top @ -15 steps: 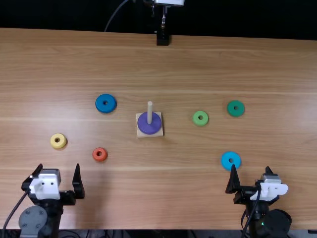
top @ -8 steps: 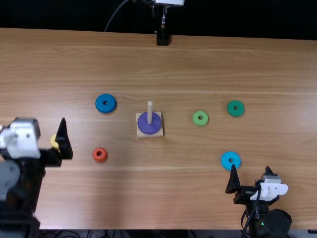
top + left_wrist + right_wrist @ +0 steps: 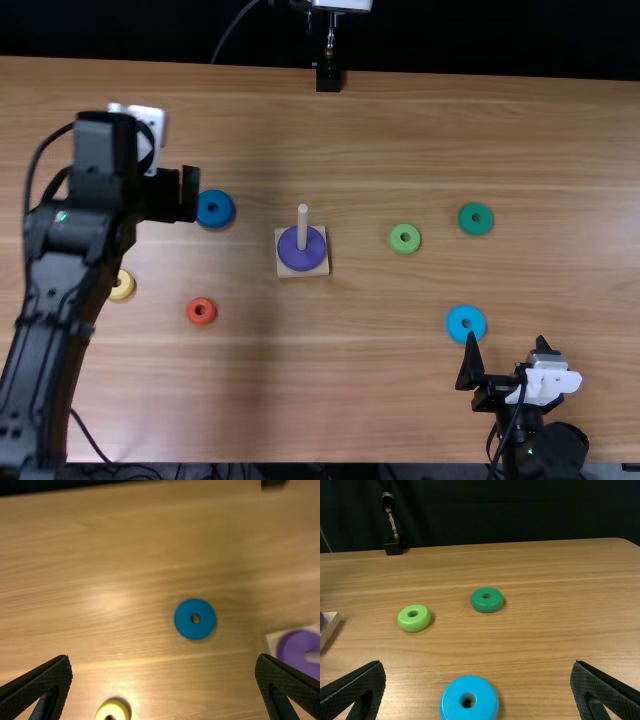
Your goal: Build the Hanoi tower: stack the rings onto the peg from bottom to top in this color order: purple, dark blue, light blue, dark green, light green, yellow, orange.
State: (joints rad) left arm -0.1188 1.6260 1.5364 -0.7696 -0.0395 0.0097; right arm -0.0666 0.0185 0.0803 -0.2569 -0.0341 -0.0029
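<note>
In the top view my left gripper [image 3: 182, 194] hangs open just left of the dark blue ring [image 3: 222, 209]; the left wrist view shows that gripper [image 3: 164, 658] parted, the dark blue ring [image 3: 195, 619] beyond it. The purple ring [image 3: 302, 250] lies around the peg [image 3: 303, 225] on its square base [image 3: 301, 273]. My right gripper [image 3: 506, 340] stands open beside the light blue ring [image 3: 466, 321]; in the right wrist view this gripper [image 3: 478, 664] holds nothing. Loose on the table are the dark green [image 3: 476, 219], light green [image 3: 405, 239], yellow [image 3: 122, 286] and orange [image 3: 201, 312] rings.
The left arm stretches over the left side of the wooden table [image 3: 380, 130], passing close to the yellow ring. A black stand [image 3: 328, 76] is at the table's far edge.
The left arm has swung from the near left corner far up the table, towards the dark blue ring. The right arm and all the rings have stayed where they were.
</note>
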